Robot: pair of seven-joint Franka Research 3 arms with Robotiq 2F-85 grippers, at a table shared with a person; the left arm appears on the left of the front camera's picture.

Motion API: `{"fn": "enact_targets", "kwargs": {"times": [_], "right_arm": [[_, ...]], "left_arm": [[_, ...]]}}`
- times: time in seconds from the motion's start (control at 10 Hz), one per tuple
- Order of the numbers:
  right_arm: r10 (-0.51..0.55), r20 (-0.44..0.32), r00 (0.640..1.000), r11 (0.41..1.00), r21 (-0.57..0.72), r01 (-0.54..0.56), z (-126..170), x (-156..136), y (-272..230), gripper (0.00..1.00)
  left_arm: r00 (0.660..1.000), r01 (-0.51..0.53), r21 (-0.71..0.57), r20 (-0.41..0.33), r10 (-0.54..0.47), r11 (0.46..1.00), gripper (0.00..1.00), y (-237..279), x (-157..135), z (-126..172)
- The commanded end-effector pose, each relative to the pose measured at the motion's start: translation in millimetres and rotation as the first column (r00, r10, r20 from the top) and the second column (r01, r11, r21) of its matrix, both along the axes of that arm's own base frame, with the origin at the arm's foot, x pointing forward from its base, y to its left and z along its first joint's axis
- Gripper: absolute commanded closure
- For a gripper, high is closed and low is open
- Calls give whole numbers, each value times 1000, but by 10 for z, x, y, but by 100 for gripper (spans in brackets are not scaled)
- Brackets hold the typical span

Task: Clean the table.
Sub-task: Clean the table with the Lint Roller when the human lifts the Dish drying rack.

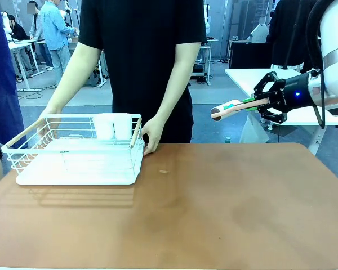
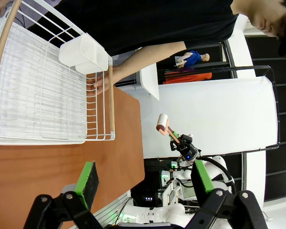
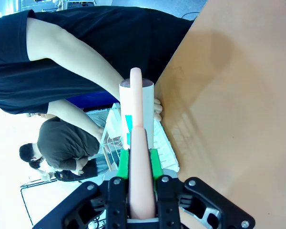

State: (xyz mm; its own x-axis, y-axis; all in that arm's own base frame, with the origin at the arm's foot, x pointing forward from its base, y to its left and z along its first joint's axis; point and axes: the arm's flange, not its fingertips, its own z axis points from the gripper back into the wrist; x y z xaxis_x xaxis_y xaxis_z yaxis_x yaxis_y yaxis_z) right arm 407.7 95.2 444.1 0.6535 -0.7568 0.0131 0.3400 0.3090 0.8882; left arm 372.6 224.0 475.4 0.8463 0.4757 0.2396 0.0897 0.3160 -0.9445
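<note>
Aloft, right end effector (image 1: 252,102) level (tight around a pink-handled roller (image 1: 228,107)).

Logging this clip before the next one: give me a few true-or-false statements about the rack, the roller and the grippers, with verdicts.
1. The right gripper is shut on the roller. True.
2. The roller lies on the table. False: it is held in the air, above the table's far right edge.
3. The person has a hand on the rack. True.
4. The left gripper is shut on a cloth. False: its jaws stand open with nothing between them.
5. The rack stands at the table's right side. False: it stands at the far left.
</note>
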Motion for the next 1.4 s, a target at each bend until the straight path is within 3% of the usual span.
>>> {"fn": "enact_targets", "kwargs": {"times": [0.0, 1.3], "right_arm": [[1, 2, 1000, 1000, 0, -1, 10, 3, 5, 99], [1, 2, 1000, 1000, 0, -1, 10, 3, 5, 99]], "left_arm": [[1000, -5, -1, 6, 5, 1000, 0, 15, -13, 19], [1000, -5, -1, 6, 5, 1000, 0, 15, -13, 19]]}}
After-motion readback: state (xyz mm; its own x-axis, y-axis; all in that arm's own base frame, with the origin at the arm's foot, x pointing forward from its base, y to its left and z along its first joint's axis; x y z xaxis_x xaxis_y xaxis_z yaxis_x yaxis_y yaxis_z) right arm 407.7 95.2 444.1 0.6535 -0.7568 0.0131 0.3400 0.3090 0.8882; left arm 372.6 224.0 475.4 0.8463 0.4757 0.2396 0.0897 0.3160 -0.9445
